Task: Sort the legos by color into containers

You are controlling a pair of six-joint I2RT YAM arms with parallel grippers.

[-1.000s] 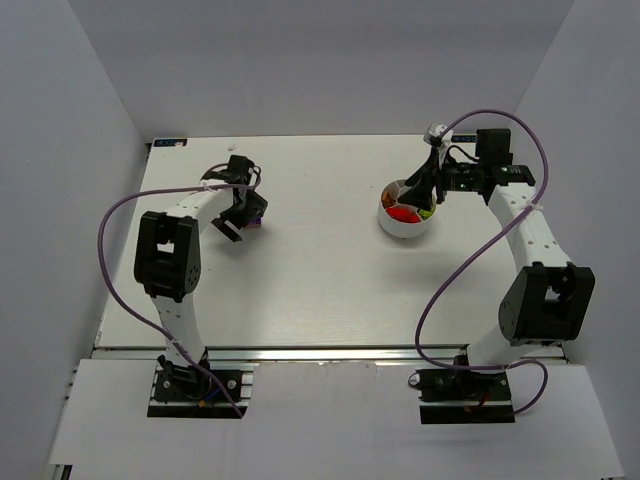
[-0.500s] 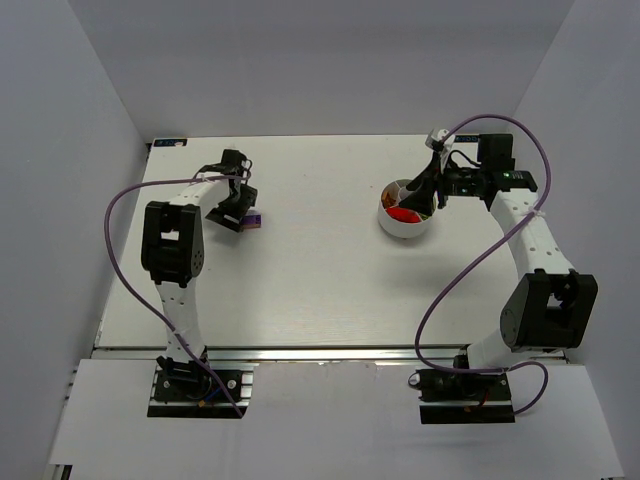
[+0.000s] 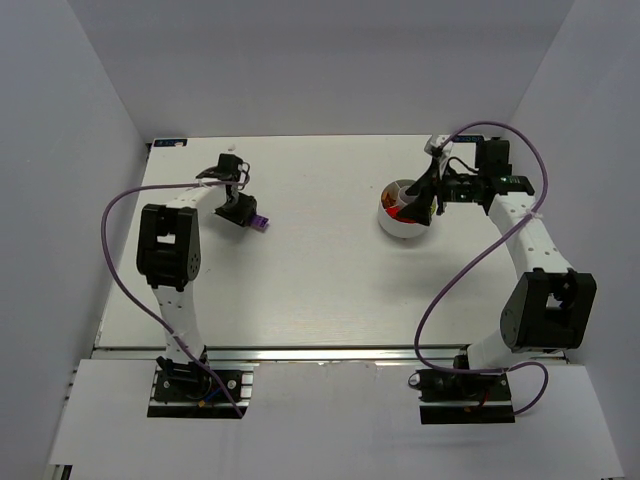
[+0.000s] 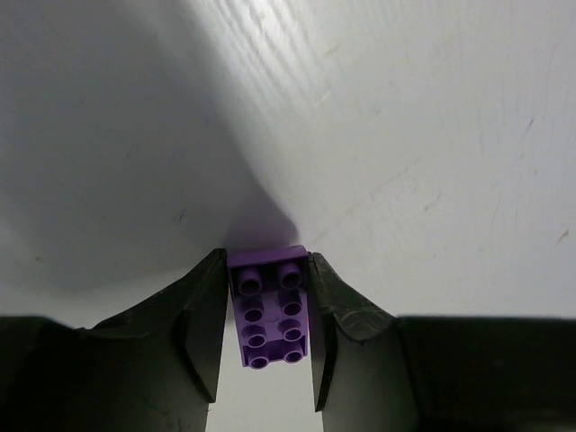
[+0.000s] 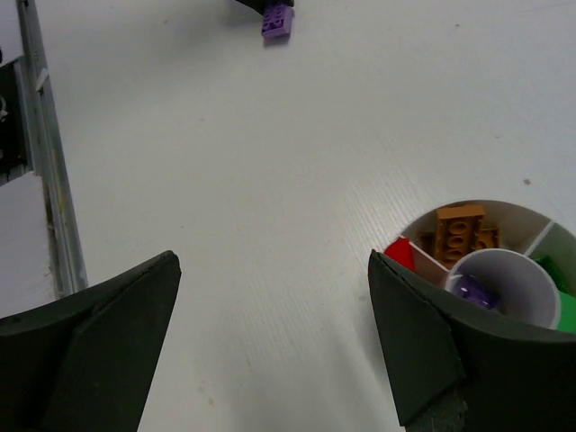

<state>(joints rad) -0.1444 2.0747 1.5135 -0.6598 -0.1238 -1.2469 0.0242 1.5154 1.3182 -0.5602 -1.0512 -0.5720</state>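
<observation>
A purple lego (image 4: 270,306) lies studs-up on the white table, and my left gripper (image 4: 267,261) is shut on it, one finger against each long side. From above, this lego (image 3: 259,222) shows left of centre at the tips of the left gripper (image 3: 243,212). My right gripper (image 5: 272,261) stands open and empty beside the round white bowl (image 3: 400,227). Its containers hold orange legos (image 5: 459,232), a red one (image 5: 399,254) and green ones (image 5: 562,301). The central cup has a purple lego (image 5: 474,291).
A metal rail (image 3: 280,353) runs along the table's near edge, past both arm bases. Grey walls close in the left, right and far sides. Purple cables (image 3: 110,250) loop beside each arm.
The left gripper's fingers have come together on the purple lego, and the left wrist shifted slightly. The right gripper has opened wider above the bowl.
</observation>
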